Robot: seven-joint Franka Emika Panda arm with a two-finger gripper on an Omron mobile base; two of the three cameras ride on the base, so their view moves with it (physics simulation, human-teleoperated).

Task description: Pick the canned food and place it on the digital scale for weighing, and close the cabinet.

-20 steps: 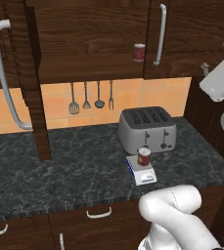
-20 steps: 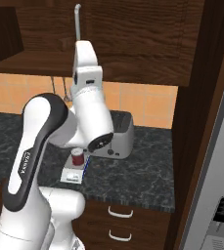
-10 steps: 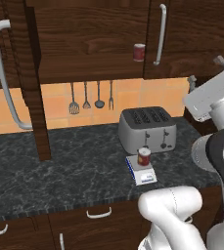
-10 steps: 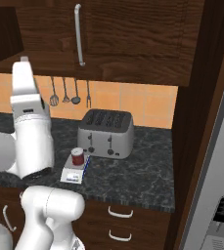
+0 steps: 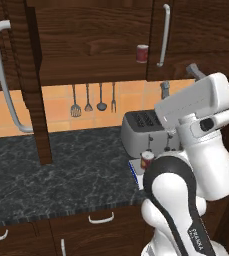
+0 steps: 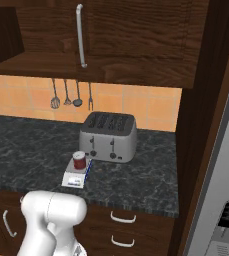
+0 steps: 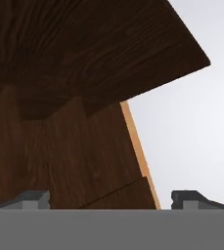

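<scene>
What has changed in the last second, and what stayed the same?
The arm swung across toward the robot's left; the end effector remains open and empty, facing the cabinet. The canned food stayed on the digital scale, beside the toaster. The cabinet door remains open.

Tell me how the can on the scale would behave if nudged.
The canned food stands upright on the digital scale, so it would probably slide or tip off the small plate. On its side, its round body would likely roll. It looks rigid, not fragile.

Even, soft rendered light is falling everywhere; the cabinet (image 5: pixel 96 45) is staying dark, the tiled wall (image 6: pixel 151 107) under it is staying bright, and nothing is blurring or glaring.
</scene>
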